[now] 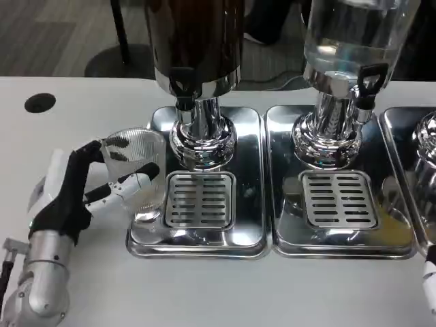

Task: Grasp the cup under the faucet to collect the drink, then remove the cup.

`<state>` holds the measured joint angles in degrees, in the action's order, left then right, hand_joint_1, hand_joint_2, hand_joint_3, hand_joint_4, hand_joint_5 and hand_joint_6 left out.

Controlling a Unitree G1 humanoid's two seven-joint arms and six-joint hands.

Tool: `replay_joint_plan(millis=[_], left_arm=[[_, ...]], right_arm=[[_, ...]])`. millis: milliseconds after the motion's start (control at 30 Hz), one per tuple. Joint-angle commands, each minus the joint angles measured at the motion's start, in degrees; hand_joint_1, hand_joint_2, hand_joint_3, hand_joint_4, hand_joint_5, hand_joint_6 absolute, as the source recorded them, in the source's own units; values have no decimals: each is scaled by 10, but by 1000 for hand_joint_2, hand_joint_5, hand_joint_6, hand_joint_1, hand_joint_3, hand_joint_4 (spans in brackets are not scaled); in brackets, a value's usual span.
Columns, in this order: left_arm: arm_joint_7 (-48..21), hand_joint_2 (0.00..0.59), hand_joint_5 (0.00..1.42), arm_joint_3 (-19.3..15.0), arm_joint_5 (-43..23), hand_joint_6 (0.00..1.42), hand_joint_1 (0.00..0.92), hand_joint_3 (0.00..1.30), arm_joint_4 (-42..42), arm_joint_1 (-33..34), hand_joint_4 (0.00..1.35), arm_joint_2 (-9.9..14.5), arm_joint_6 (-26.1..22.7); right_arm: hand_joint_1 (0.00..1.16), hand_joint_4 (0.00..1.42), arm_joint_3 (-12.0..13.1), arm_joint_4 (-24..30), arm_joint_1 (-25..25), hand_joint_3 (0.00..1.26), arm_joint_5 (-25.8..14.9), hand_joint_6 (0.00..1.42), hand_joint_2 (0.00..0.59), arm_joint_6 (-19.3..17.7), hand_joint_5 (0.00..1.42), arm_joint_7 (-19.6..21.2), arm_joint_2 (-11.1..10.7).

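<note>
We see the white table (82, 102) running across the whole frame, with bare room along its left side and along the bottom edge; a dark round hole (39, 103) sits in its upper left. Three polished drip trays stand side by side, edges nearly touching. The left drip tray (248, 170) fills the centre, the middle drip tray (286, 177) lies right of centre, and a third tray (398, 129) is cut off by the right edge.

On the left tray rises the dark drink dispenser (197, 41), its chrome base (202, 139) above a slotted grate (200, 199), its black faucet (182, 87) pointing toward us. The clear water dispenser (354, 34) stands on the middle tray with its own faucet (368, 78) and grate (338, 199).

Our left hand (75, 194) reaches in from the lower left, its silver forearm (41, 279) leaving the bottom corner. Its fingers wrap the clear ribbed cup (136, 174), one dark finger (95, 151) at the far rim and a white fingertip (133, 184) across the near wall, so we hold the cup.

The cup is held upright in the air over the left tray's left edge, just left of the grate and left of the faucet, not beneath it. It looks empty.

A sliver of the right hand (429, 283) shows at the lower right edge; we cannot tell how its fingers lie.
</note>
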<state>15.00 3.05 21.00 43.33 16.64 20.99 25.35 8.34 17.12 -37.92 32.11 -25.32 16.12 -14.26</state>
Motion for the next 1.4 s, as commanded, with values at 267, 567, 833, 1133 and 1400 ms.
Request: replay_joint_plan(millis=[267, 567, 833, 1133, 1400], left_arm=[[15, 202, 327, 12, 17, 155, 443, 466, -19, 17, 507, -7, 8], [17, 202, 327, 14, 20, 155, 433, 469, -30, 10, 511, -9, 11], [18, 203, 327, 14, 20, 155, 425, 469, -45, 1, 516, -9, 15], [18, 208, 327, 20, 22, 155, 415, 469, -62, -9, 521, -11, 14], [15, 211, 335, 22, 21, 155, 412, 469, -63, -1, 523, -15, 7]], right_arm=[[422, 62, 4, -5, 4, 184, -4, 0, 554, -5, 1, -2, 0], [414, 62, 4, -9, 5, 184, -6, 0, 562, -6, 2, -1, 0], [409, 62, 4, -10, 6, 184, -9, 0, 563, -8, 2, -1, 0], [406, 62, 5, -9, 6, 184, -11, 0, 564, -10, 2, -3, 0], [403, 62, 5, -12, 2, 184, -13, 0, 564, -14, 2, -1, 0]])
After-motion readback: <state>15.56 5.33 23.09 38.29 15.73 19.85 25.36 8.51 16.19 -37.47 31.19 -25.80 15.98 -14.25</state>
